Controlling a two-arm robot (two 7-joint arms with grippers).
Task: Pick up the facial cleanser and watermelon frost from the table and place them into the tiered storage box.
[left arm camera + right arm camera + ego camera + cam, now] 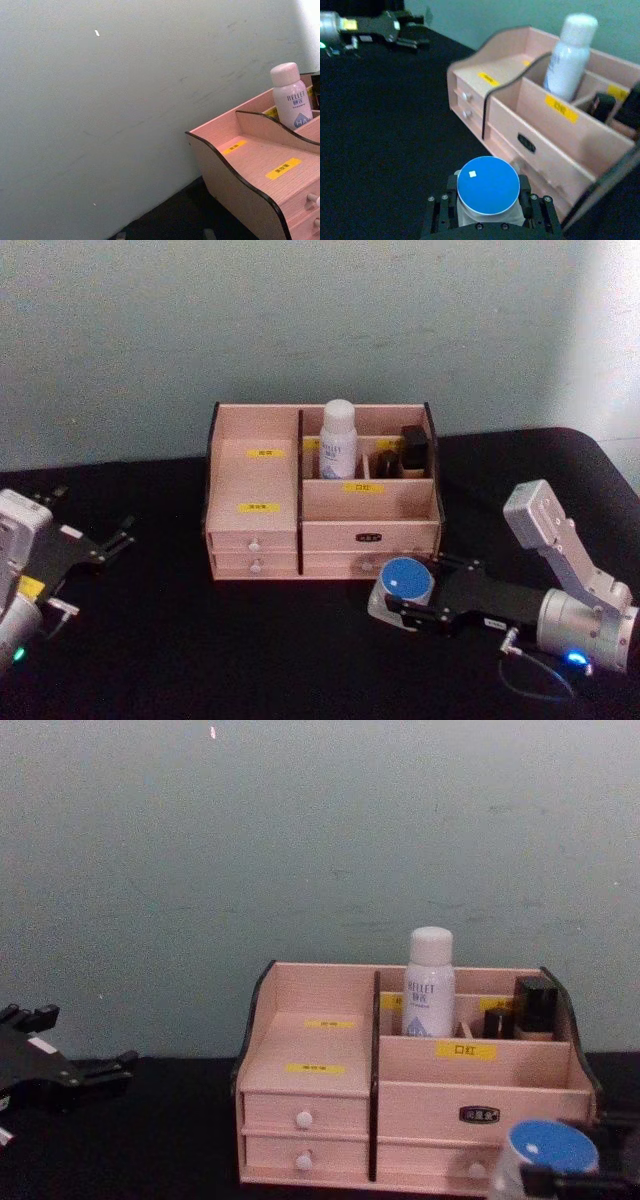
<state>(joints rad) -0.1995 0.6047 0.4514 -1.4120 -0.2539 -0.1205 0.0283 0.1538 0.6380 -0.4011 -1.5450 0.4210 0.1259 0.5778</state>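
The watermelon frost, a squat jar with a round blue lid, sits between the fingers of my right gripper, just in front of the tiered storage box's lower right drawer. In the right wrist view the black fingers press on both sides of the jar. The facial cleanser, a tall white bottle, stands upright in the box's rear middle compartment. My left gripper hovers open far left above the table, away from the box.
Small dark bottles stand in the box's rear right compartment. The left stepped shelves hold nothing. The black tabletop stretches in front of the box, and a pale wall rises close behind it.
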